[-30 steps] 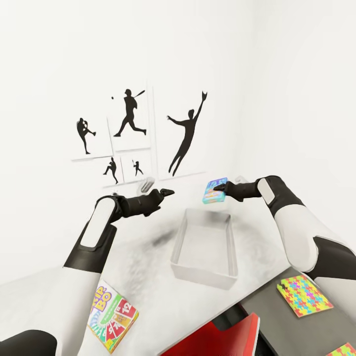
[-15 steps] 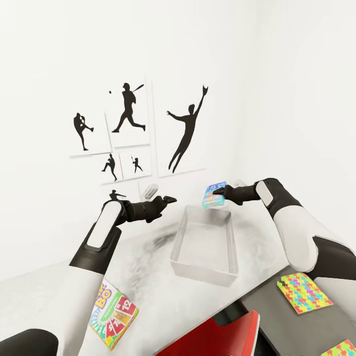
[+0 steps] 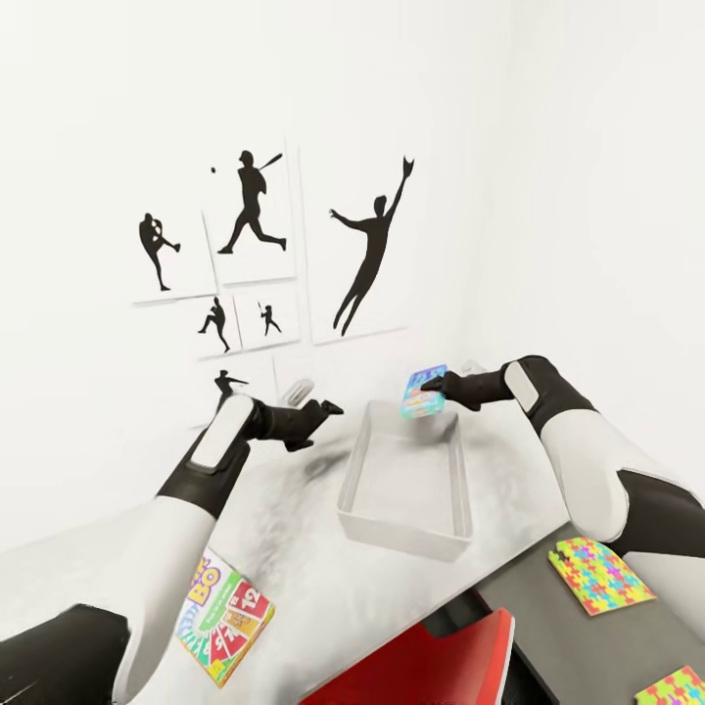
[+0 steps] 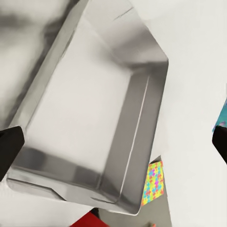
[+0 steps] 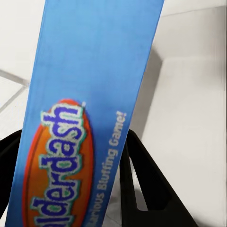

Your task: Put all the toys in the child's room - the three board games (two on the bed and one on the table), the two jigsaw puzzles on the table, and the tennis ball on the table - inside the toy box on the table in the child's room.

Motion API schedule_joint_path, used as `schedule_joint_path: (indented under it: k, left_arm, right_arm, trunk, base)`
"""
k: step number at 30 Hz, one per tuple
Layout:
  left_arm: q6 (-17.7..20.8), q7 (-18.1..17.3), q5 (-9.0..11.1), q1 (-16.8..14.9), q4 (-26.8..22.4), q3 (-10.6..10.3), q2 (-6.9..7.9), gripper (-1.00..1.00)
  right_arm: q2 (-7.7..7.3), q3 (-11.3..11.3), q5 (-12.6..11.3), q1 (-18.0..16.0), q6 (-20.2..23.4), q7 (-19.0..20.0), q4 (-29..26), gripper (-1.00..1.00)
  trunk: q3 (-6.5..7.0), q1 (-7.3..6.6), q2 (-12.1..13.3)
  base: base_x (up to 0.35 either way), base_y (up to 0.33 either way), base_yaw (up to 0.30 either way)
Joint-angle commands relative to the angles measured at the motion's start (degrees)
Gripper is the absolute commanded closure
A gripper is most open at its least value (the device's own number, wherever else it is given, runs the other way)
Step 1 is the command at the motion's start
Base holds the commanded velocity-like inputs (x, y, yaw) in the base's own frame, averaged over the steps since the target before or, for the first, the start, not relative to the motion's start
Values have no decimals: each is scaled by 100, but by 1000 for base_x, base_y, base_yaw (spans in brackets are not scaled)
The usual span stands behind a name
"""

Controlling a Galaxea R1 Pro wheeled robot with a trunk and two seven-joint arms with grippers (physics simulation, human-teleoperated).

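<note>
The pale grey toy box (image 3: 401, 537) stands on the white table (image 3: 294, 548), and its inside is bare in the left wrist view (image 4: 90, 109). My right gripper (image 3: 432, 390) is shut on the blue board game (image 3: 422, 394), lettered Balderdash (image 5: 90, 85), and holds it tilted just above the toy box's far rim. My left gripper (image 3: 329, 407) hovers beside the toy box's far left corner, its fingers (image 4: 9, 149) spread wide apart. A SKIP-BO board game (image 3: 223, 617) lies flat near the table's front left. Two jigsaw puzzles (image 3: 599, 576) (image 3: 676, 687) lie at the right on a darker grey surface.
White walls with black baseball-player prints (image 3: 257, 201) close in behind the table, meeting in a corner at the back right. A red object (image 3: 441, 661) juts up below the table's front edge. A strip of puzzle (image 4: 153, 182) shows past the toy box.
The head view has shifted, and the wall prints sit higher and further left. My right gripper has sunk a little towards the toy box with the blue game. The left gripper has also dropped lower.
</note>
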Motion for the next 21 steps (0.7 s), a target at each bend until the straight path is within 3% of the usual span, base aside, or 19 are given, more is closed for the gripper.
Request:
schedule_joint_path:
  k: [1,11,21]
  left_arm:
    - [-34,38,64,-41,106,-3,13,-100]
    - [-121,-142,83,-182,462,82,189,-100]
    - [-126,-281,70,-358,568,152,252,-100]
  right_arm:
    - [-1,13,-50,-6,45,-24,-1,100]
    - [-9,135,-56,-6,67,-81,1,100]
    - [0,160,-58,-6,74,-98,2,100]
  trunk:
    - [-23,4,-14]
    - [-117,4,-14]
    - [-211,4,-14]
  base:
    - [0,0,0]
    - [0,0,0]
    - [0,0,0]
